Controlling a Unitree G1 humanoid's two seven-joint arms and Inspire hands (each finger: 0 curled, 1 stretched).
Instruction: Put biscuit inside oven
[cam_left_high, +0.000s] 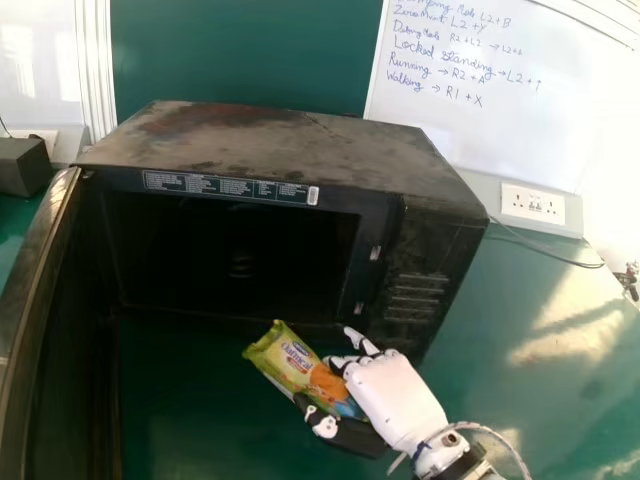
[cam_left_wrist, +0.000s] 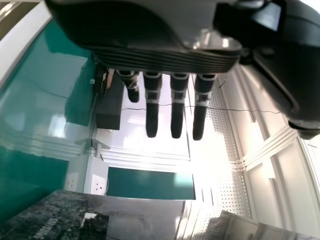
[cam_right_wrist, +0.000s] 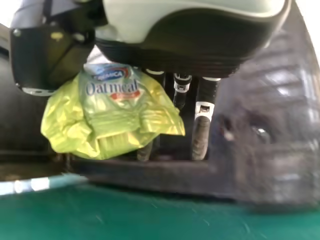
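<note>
**Crinkly green-yellow biscuit packet (cam_left_high: 283, 358) gripped just outside the black box-shaped oven (cam_left_high: 280, 150)**

The white-and-black right hand (cam_left_high: 392, 398) is in front of the oven, toward the right part of its opening in the head view. It has the packet gripped between thumb (cam_right_wrist: 47, 62) and fingers (cam_right_wrist: 201, 135), the thumb on one side and the fingers behind. The packet, glossy and soft-walled with orange and blue patches on its face, lies aslant in that grip, one end pointing out beyond the fingers toward the oven's opening. It is outside the cavity, close to the lower front edge; whether it touches that edge is hard to judge from this angle.

The oven stands on a shiny green table (cam_left_high: 500, 350), its dark cavity (cam_left_high: 220, 260) facing the robot. The long black door (cam_left_high: 38, 270) is swung wide open on the left side of the head view. The oven's top is dusty and smudged, and a dark label strip (cam_left_high: 230, 187) with pale print runs above the opening.

In the left wrist view, the dark left hand (cam_left_wrist: 151, 107) is open, fingers straight and apart, holding nothing.

Behind the oven, in the head view, are a whiteboard (cam_left_high: 490, 130) with blue handwriting and a white wall socket (cam_left_high: 532, 204) near a thin dark cable (cam_left_high: 550, 257). A dark grey box (cam_left_high: 22, 166) sits at the far left.
</note>
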